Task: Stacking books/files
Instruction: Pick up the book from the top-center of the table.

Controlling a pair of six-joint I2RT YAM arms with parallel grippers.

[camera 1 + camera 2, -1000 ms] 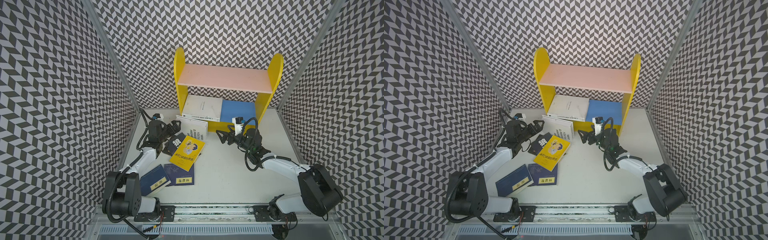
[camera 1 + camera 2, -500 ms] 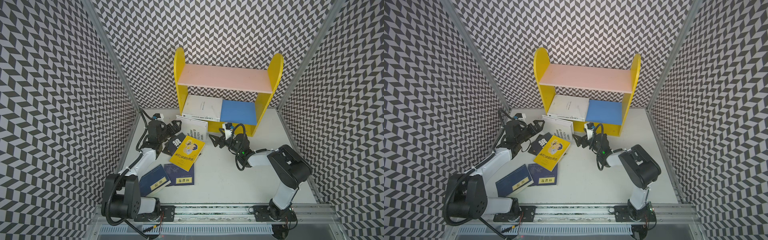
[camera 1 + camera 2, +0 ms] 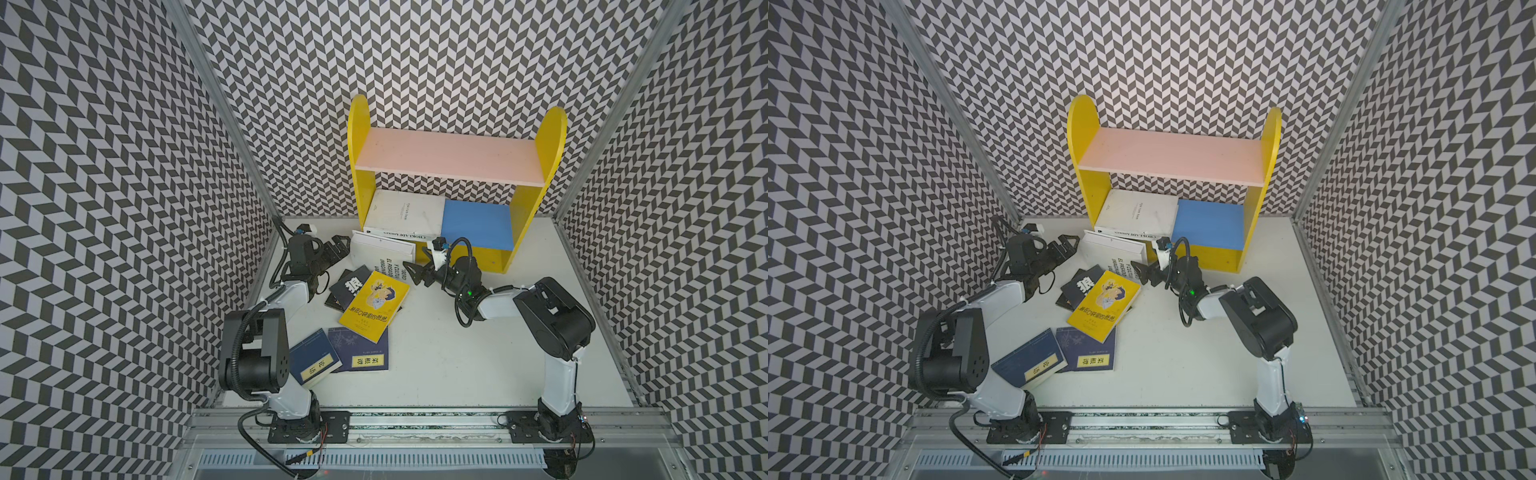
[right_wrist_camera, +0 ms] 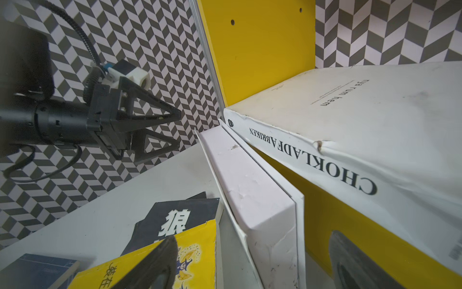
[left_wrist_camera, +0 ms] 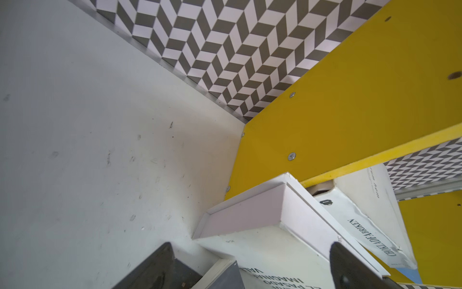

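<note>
Where the books lie: we find one white book [image 3: 405, 212] flat on the shelf's blue lower board, its creased, black-lettered spine facing out. A second white book [image 3: 380, 249] sits tilted on the table just in front, its far edge propped at the shelf front.
Middle of the heap: we see a glossy yellow book [image 3: 374, 305] with a cartoon figure resting across two black books [image 3: 349, 282] and lapping a corner of a navy book [image 3: 359, 351].
Nearest us: the other navy book [image 3: 313, 361] lies close beside the first; each bears a yellow title label.
Left gripper [image 3: 343, 248]: we see its fingers spread wide around nothing, near the tilted book's corner.
Right gripper [image 3: 411, 273]: its jaws stand wide and empty, between the yellow book's far corner and the tilted white one; we cannot tell whether it touches either.
Shelf [image 3: 359, 166]: it has yellow side panels with rounded tops and a matte pink top board.
Table [image 3: 457, 365]: it is white and matte, and our left wrist view shows small dark scuffs.
Walls [image 3: 415, 62]: we see a grey-and-white chevron print on three sides, with metal strips in the corners.
</note>
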